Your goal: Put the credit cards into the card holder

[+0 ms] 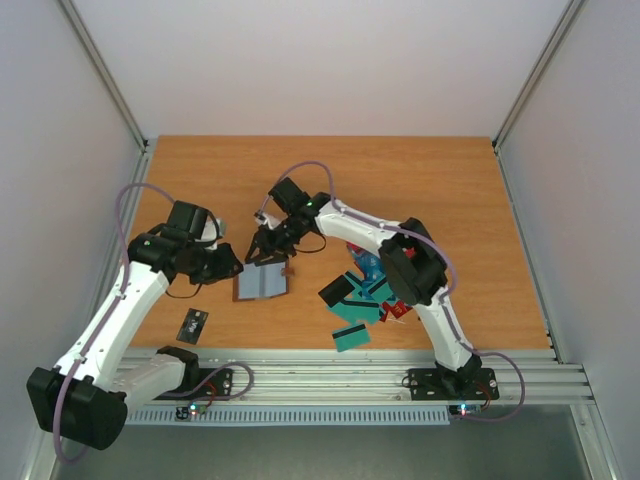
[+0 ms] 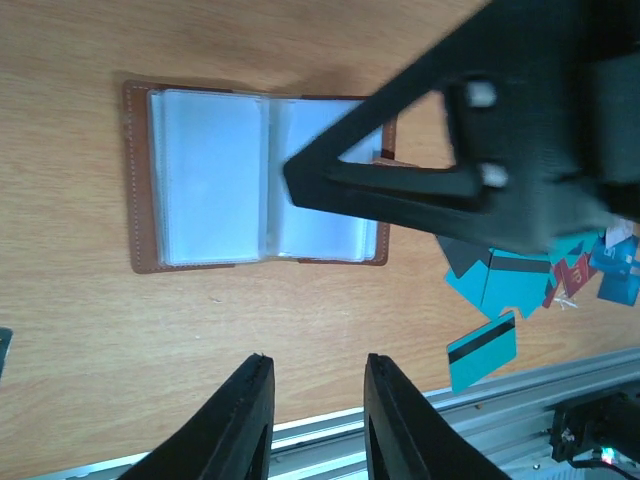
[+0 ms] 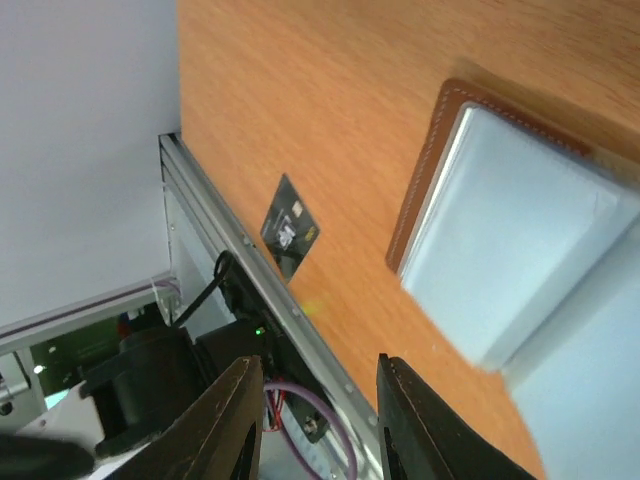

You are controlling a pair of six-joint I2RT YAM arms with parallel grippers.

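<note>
Fingers of the left arm (image 2: 245, 420) and the right arm's fingers (image 3: 215, 430) stand spread, gripping nothing (no card in hand). A nudge could slide or fold shut the open brown leather-like card holder (image 2: 215, 180), loose on the wooden bench (image 2: 90, 330). It lies just ahead of the left pair, untouched, the right pair hovering close above; scattered teal, blue and red plastic cards (image 2: 482, 352) lie beside it.

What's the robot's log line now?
brown leather card holder: open flat | left gripper: open, empty | right gripper: open, empty | coloured plastic cards: outside holder
</note>
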